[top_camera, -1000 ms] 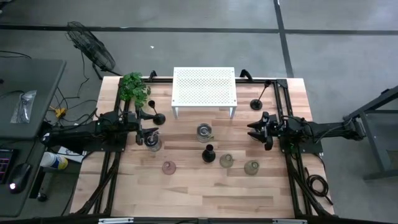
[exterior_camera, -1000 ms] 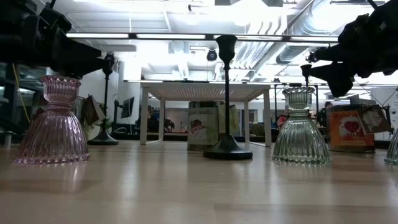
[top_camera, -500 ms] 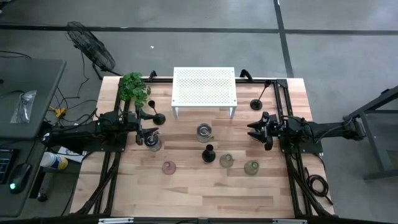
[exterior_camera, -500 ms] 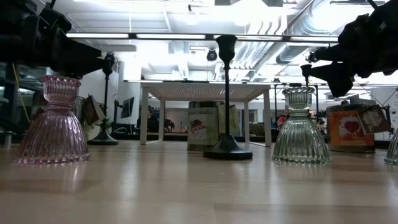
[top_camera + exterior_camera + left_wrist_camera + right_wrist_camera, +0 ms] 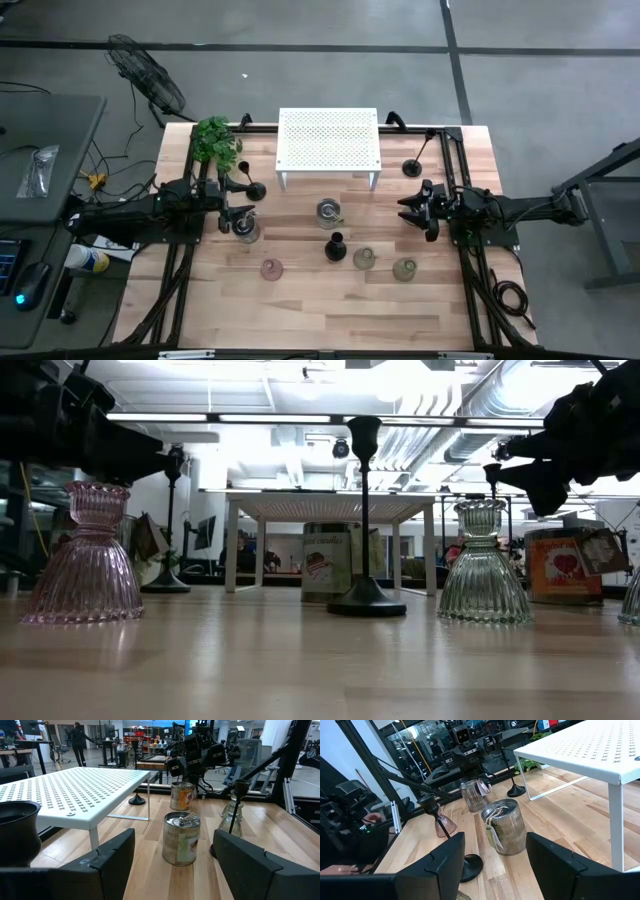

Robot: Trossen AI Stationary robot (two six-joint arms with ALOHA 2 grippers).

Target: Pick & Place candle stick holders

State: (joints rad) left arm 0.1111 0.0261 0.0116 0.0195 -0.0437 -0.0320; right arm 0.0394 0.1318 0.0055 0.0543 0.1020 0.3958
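Note:
Three black candlesticks stand on their round bases: one at the left [image 5: 245, 188], one in the middle [image 5: 335, 246] [image 5: 364, 520], one at the far right [image 5: 412, 167]. Squat glass holders stand on the table: a pinkish one [image 5: 271, 268] [image 5: 85, 555] and two greenish ones [image 5: 364, 258] [image 5: 404, 268]. My left gripper [image 5: 228, 208] [image 5: 174, 840] is open and empty, level above the table beside a tin can. My right gripper [image 5: 412, 215] [image 5: 495, 840] is open and empty at the right, facing the middle.
A white perforated shelf [image 5: 328, 140] stands at the far middle, with a leafy plant [image 5: 215, 140] at its left. A tin can [image 5: 328, 211] [image 5: 181, 838] stands between the two grippers. Bare wood lies along the near edge.

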